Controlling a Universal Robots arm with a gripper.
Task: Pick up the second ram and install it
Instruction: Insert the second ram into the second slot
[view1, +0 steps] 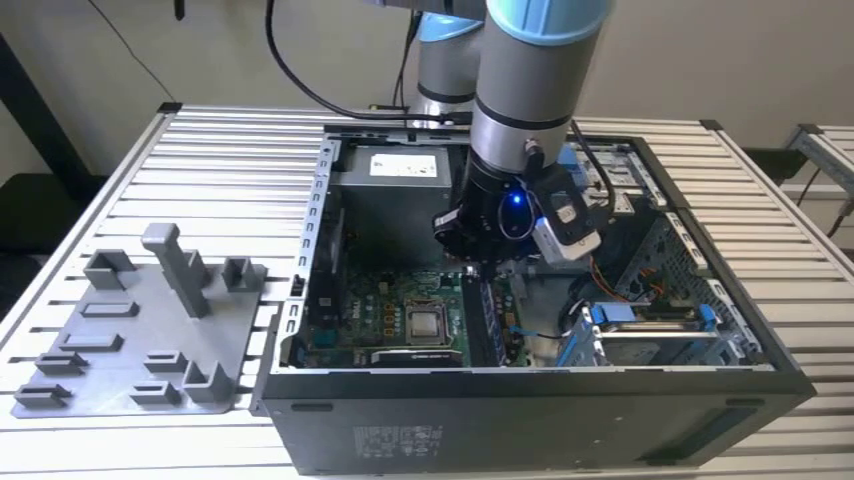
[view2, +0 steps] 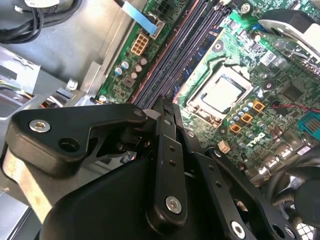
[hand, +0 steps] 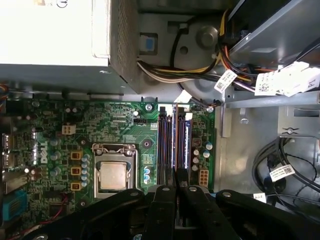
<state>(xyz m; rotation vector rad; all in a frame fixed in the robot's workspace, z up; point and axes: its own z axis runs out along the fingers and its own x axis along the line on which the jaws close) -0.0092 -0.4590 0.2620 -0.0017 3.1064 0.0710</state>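
As hand (hand: 175, 174) hangs over memory slots (hand: 165, 135), fingertips (hand: 165, 197) meet

A: First wrist view: the gripper (hand: 175, 182) covers the ends of the memory slots (hand: 174, 135) nearest it. Its body is cut by the picture's edge.
B: Second ram?
A: Cannot tell it from the slots.
B: Exterior view?
A: The arm (view1: 527, 70) hides the middle of the computer case (view1: 534, 420), and the case front is in view down to its lower edge. Motherboard (view1: 387, 315) parts are too small to tell. In the second wrist view the gripper covers much of the board.

Exterior view high, oblique; both wrist views close above motherboard (hand: 125, 130).
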